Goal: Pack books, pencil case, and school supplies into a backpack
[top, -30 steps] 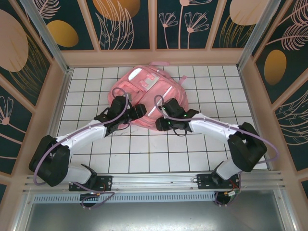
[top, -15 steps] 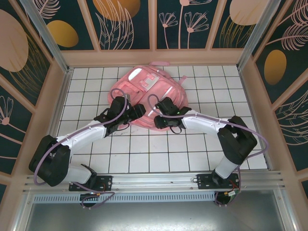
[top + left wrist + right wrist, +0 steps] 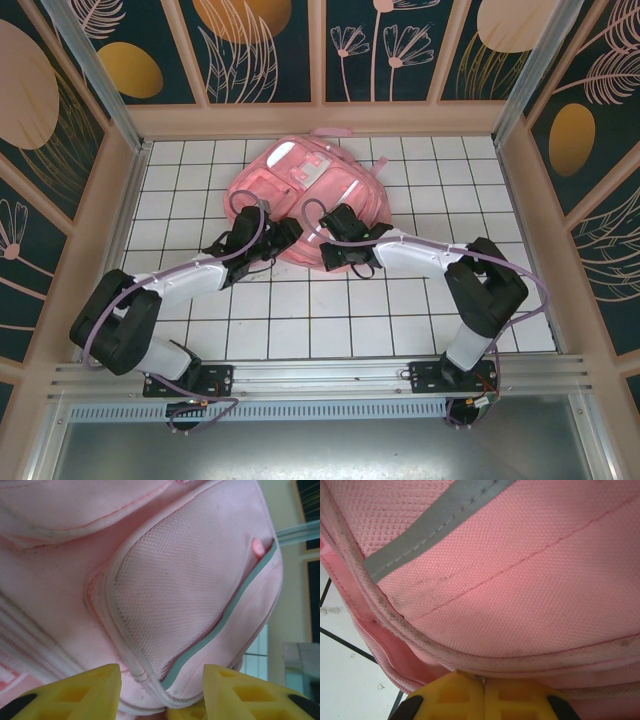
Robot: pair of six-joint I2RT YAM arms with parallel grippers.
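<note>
White-tiled tabletop (image 3: pixel 300 330) with a dark grid of grout lines, bare along the near half. A peach ledge (image 3: pixel 320 118) runs across the far edge. Far wall panels (image 3: pixel 260 50) are dark teal with pale flower and leaf line art and orange ovals; left wall (image 3: pixel 40 200) and right wall (image 3: pixel 600 200) have the same pattern. Slanted metal posts stand at the far-left (image 3: pixel 95 75) and far-right (image 3: pixel 535 70) corners. An aluminium rail (image 3: pixel 320 372) crosses the near edge, with a slotted strip (image 3: pixel 320 410) just nearer and a grey metal sheet (image 3: pixel 320 450) nearest.
</note>
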